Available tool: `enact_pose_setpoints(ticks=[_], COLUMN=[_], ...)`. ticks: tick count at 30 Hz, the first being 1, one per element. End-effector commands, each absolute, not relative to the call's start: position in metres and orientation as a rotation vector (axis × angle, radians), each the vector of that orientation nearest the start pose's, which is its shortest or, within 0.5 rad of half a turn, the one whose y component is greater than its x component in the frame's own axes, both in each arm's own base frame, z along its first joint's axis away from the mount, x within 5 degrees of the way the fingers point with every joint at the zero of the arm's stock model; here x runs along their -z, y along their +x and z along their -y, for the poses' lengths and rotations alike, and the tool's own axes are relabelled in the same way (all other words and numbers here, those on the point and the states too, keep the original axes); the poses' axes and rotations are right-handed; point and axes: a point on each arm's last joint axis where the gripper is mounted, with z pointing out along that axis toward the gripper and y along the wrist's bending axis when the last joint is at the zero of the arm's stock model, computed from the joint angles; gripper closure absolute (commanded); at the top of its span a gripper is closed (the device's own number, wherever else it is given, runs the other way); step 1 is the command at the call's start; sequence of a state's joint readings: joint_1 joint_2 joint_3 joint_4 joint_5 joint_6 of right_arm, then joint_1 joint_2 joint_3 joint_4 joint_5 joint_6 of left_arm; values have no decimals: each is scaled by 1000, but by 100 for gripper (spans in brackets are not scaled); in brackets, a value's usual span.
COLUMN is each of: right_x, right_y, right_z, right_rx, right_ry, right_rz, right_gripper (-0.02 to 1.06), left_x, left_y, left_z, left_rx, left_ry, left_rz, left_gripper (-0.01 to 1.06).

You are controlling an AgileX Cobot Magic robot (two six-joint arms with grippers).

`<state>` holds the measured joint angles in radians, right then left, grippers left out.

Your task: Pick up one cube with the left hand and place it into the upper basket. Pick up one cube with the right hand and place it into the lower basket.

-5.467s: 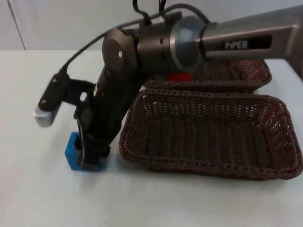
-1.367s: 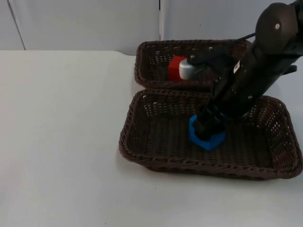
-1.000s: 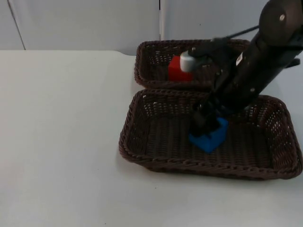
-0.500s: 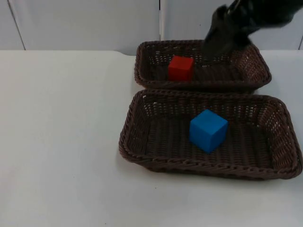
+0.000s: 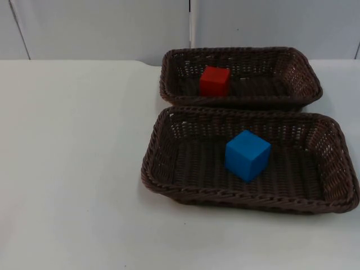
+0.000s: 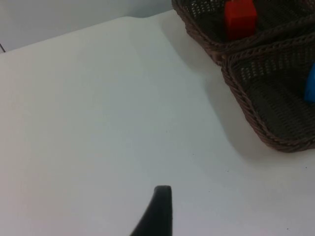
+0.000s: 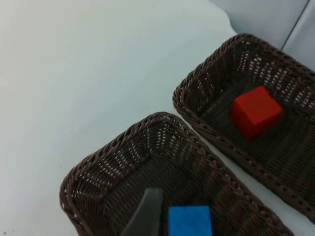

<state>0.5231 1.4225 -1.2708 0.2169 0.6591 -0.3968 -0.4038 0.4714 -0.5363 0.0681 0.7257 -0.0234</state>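
A red cube (image 5: 214, 80) lies in the upper wicker basket (image 5: 306, 76). A blue cube (image 5: 247, 154) rests in the middle of the lower basket (image 5: 154, 154), touched by nothing. In the left wrist view my left gripper (image 6: 160, 211) hangs over bare table, well left of both baskets, with the red cube (image 6: 240, 17) and an edge of the blue cube (image 6: 310, 83) far from it. In the right wrist view my right gripper (image 7: 147, 211) is raised above the lower basket (image 7: 123, 147), well clear of the blue cube (image 7: 189, 221), and the red cube (image 7: 256, 110) sits beyond.
The white table (image 5: 73, 169) stretches wide to the left of the baskets and along the front edge. A grey partition wall (image 5: 101, 28) closes the back. The two baskets stand close together, almost rim to rim.
The right arm let go of the blue cube in the lower basket, rose and withdrew past the upper right of the top view. The cube stays where it was set.
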Motion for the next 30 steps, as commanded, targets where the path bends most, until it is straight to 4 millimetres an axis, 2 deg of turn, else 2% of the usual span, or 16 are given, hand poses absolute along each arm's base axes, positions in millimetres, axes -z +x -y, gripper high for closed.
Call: enact_pose_setpoints(ticks=[1,11,14,22,24,29,30], right_x=[-361,-355,-354,-349,-350,-346,-346], right_y=[257,217,208,171,166,137,137], right_z=[-162,-137,-132,-111,-108,-91,-91], right_rx=[-313,-321,-326,-337,-343,-349,-349], right_ry=[-884,-828,-812,-785,-772,-748,-748], right_rz=[-2088,-2048,-2042,-2009,-1997,-1948,-1948], right_gripper=[21,21,21,21,21,21,21], left_x=[-296,-298,-302,-311,-311,-303,-303], left_y=[81,76,68,29,24,3,3], left_z=[30,29,26,11,9,2,2], left_rx=[179,200,210,272,283,319,319], left_ry=[425,414,403,353,349,346,346], left_rz=[-2096,-2073,-2024,-1836,-1827,-1836,-1836], left_gripper=[22,22,22,22,22,22,22])
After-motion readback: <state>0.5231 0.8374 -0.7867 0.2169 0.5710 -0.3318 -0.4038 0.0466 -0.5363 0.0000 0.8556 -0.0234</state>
